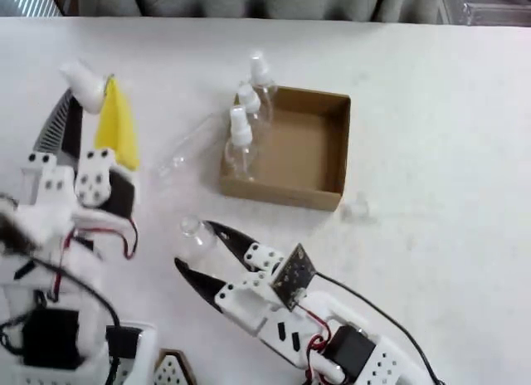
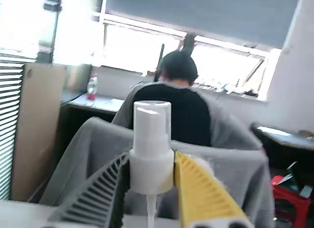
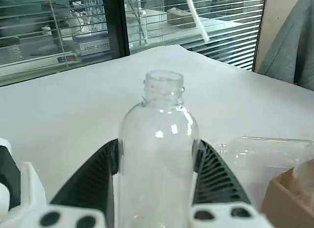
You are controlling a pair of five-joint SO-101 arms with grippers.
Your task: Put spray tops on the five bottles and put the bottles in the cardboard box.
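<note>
My left gripper [image 1: 90, 85] is shut on a white spray top [image 1: 81, 76] and holds it up at the table's left side. In the left wrist view the spray top [image 2: 151, 149] sits upright between the grey and yellow fingers, its tube hanging down. My right gripper [image 1: 193, 244] is shut on a clear bottle [image 1: 193, 232] that has no top and stands upright in front of the cardboard box [image 1: 315, 153]. The black fingers press both sides of this bottle [image 3: 157, 154]. Three bottles with spray tops [image 1: 241, 140] stand along the box's left wall.
Another clear bottle with no top [image 1: 184, 148] lies on its side left of the box, also seen in the right wrist view as the lying bottle [image 3: 267, 149]. A small clear piece [image 1: 357, 207] lies right of the box's front corner. The right half of the table is free.
</note>
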